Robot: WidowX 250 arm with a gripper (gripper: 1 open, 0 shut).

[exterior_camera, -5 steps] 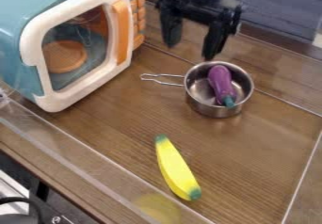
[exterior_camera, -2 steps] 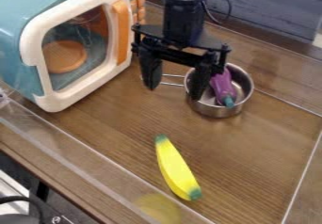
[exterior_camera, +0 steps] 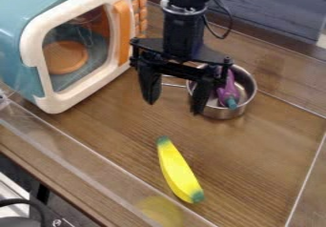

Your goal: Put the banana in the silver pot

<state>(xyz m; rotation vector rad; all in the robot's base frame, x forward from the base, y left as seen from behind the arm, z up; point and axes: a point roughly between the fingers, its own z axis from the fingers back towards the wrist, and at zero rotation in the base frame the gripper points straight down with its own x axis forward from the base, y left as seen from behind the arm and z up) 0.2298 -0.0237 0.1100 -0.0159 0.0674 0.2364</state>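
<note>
Camera view shows the open hand (exterior_camera: 174,95), best centred above the banana (exterior_camera: 180,171), turned across its length, and lowered gently.

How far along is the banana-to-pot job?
Nothing placed yet: the yellow toy banana lies on the wooden counter, in front of the silver pot, which holds a purple toy eggplant. In hand: nothing; the open gripper hangs above the counter. Left: grasp, lift, move over pot, release.
</note>
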